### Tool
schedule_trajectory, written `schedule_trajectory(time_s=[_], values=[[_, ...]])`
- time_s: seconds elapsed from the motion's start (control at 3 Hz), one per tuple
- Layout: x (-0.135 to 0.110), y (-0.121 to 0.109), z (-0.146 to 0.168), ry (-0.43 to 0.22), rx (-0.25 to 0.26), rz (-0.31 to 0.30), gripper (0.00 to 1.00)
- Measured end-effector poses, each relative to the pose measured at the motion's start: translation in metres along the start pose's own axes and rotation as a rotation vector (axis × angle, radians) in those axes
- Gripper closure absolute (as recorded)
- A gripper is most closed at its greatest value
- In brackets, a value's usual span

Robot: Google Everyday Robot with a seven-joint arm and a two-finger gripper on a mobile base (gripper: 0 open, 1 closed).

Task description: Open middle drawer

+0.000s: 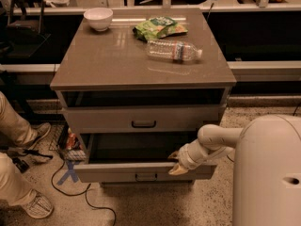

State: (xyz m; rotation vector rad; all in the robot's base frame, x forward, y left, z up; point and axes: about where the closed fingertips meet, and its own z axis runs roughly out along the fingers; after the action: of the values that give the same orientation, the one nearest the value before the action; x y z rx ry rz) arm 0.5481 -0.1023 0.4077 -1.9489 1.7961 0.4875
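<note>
The middle drawer (117, 172) is a wide grey-taupe drawer with a small black bar handle (146, 176). It stands pulled out from the cabinet, and its dark inside (131, 149) shows. My gripper (176, 167) is at the right part of the drawer's front top edge, on my white arm (214, 140), which reaches in from the right. Above it, a drawer (143, 119) with a black handle is closed. Anything below the open drawer is hidden by it.
On the cabinet top (108, 65) lie a white bowl (98, 18), a green snack bag (159, 28) and a clear plastic bottle (173, 50). A person's legs and shoes (19, 140) are at the left. Cables and a blue cross mark (69, 173) lie on the floor. My white body (268, 173) fills the lower right.
</note>
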Motion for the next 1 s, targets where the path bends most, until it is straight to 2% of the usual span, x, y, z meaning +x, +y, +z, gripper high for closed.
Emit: schedule_trajectory(time_s=[0.33,0.67,1.0], values=[[-0.0006,0.0011,0.0018,-0.001,-0.004,0.000,0.06],[-0.0014,0.0033,0.0033,0.005,-0.013,0.001,0.00],[-0.0023,0.0077,0.0044,0.024,-0.031,0.003,0.00]])
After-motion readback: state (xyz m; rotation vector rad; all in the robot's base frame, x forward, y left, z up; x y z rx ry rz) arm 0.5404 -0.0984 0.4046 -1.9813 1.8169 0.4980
